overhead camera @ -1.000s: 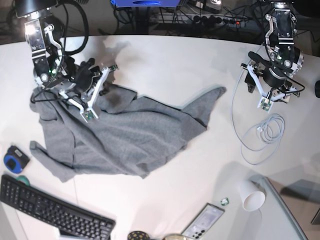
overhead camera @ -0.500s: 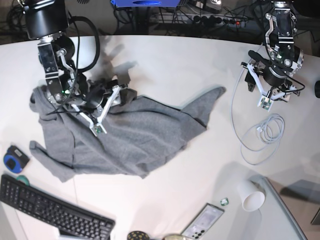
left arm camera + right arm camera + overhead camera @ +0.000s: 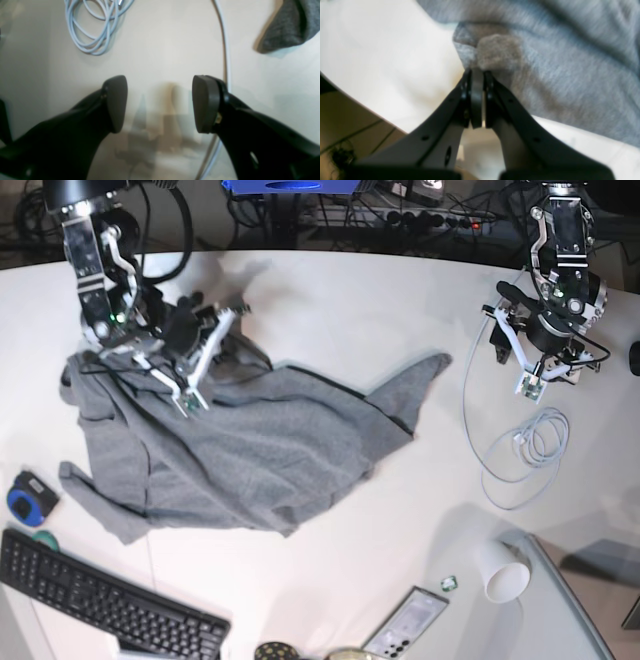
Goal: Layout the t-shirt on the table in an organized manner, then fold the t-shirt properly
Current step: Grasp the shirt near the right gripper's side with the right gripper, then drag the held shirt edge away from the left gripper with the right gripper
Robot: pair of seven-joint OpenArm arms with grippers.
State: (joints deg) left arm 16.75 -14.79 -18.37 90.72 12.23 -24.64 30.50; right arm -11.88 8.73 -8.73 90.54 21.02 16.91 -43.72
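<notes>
A grey t-shirt (image 3: 230, 450) is lying crumpled across the left half of a white worktop (image 3: 330, 580), one corner stretching toward the middle. The right gripper (image 3: 477, 72) is moving at the shirt's back edge, its fingers (image 3: 476, 100) pressed tightly together and pinching a small bunch of the grey cloth. The left gripper (image 3: 160, 102) is hovering over bare worktop well apart from the shirt, its fingers (image 3: 116, 102) spread wide and holding nothing. A coiled white cable (image 3: 525, 445) is lying just beside it.
</notes>
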